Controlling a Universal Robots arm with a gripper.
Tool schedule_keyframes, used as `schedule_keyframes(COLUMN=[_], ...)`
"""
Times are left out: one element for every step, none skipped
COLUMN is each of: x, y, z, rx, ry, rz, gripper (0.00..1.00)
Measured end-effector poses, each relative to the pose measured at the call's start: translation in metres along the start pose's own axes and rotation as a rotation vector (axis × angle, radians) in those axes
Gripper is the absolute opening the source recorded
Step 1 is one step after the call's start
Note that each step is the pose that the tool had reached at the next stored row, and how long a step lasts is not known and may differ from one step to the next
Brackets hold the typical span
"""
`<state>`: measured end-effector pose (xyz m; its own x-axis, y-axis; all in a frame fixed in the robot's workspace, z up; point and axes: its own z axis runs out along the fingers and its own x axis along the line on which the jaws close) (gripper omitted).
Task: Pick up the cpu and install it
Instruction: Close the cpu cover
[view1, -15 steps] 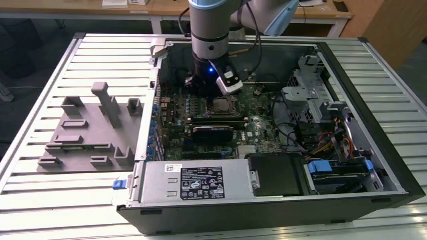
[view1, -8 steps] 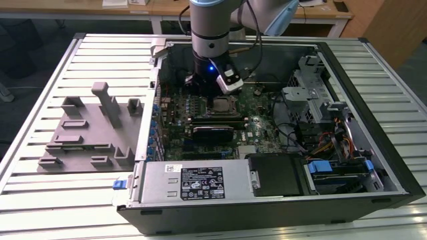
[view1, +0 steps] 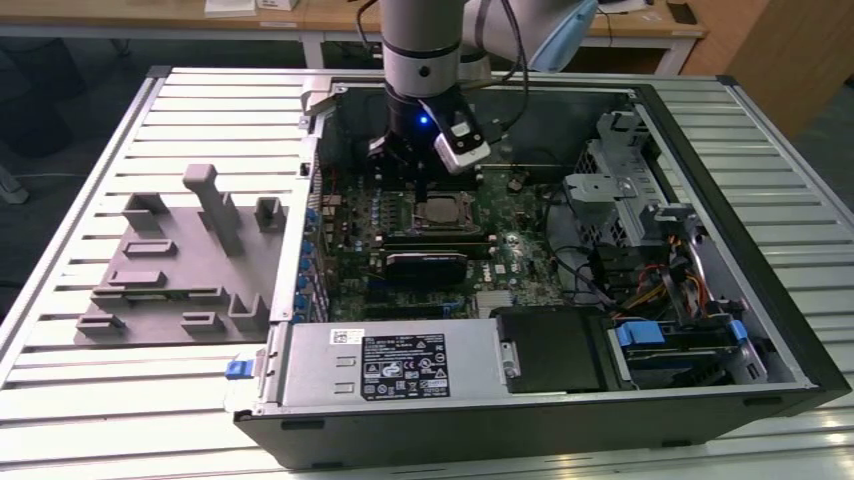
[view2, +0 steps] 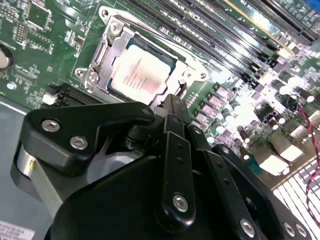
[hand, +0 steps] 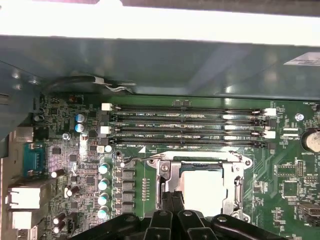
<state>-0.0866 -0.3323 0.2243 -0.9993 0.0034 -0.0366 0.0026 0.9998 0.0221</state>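
Ribbed silvery metal tabletop (view1: 80, 400) carries a black open-sided computer case (view1: 534, 440) lying flat. On the exterior view's left, just beside the case, stands a grey plastic tray with upright posts (view1: 160, 290). Inside the case the arm hangs over the far part of the green motherboard (view1: 514, 265).

The black gripper (view2: 174, 102) has its jaws clenched together with nothing between them. Its tips are poised at the edge of the square dark metal-framed socket (view2: 112, 42). The cpu (view2: 137, 75) lies inside that socket, ringed by the frame, with the long black memory slots (hand: 190, 125) beside it.

As I judge it, the risk comes from how close the closed tips sit to the frame and chip. A slight sideways drift or a downward push could scrape the top plate, nudge the chip askew in its seat, or snag the frame. Whether the chip is fully settled cannot be told.

The cpu is a small flat square with a pale silvery-grey top plate, lit bright, faint print on it and a thin darker border. It looks level and square to the frame.
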Motion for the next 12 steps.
schedule_keyframes(x=[0.0,0.0,0.0,0.0,-0.0004,-0.0015,-0.0034,-0.0058,-0.0084,-0.0114,-0.0148,-0.0181], y=[0.0,0.0,0.0,0.0,0.0,0.0,0.0,0.0,0.0,0.0,0.0,0.0001], z=[0.0001,0.0001,0.0001,0.0,0.0,0.0,0.0001,0.0002,0.0003,0.0004,0.0005,0.0007], rx=[-0.0002,-0.0003,-0.0002,-0.0002,0.0,0.0001,0.0,0.0,-0.0001,-0.0001,-0.0001,-0.0001], ry=[-0.0002,-0.0003,-0.0002,-0.0002,0.0,0.0,0.0,0.0,0.0002,0.0003,0.0006,0.0008], rz=[0.0,0.0,0.0,0.0,0.0,0.0,0.0,0.0,0.0,0.0,0.0,0.0], gripper=[0.11,0.11,0.11,0.11,0.11,0.11,0.11,0.11,0.11,0.11,0.11,0.11])
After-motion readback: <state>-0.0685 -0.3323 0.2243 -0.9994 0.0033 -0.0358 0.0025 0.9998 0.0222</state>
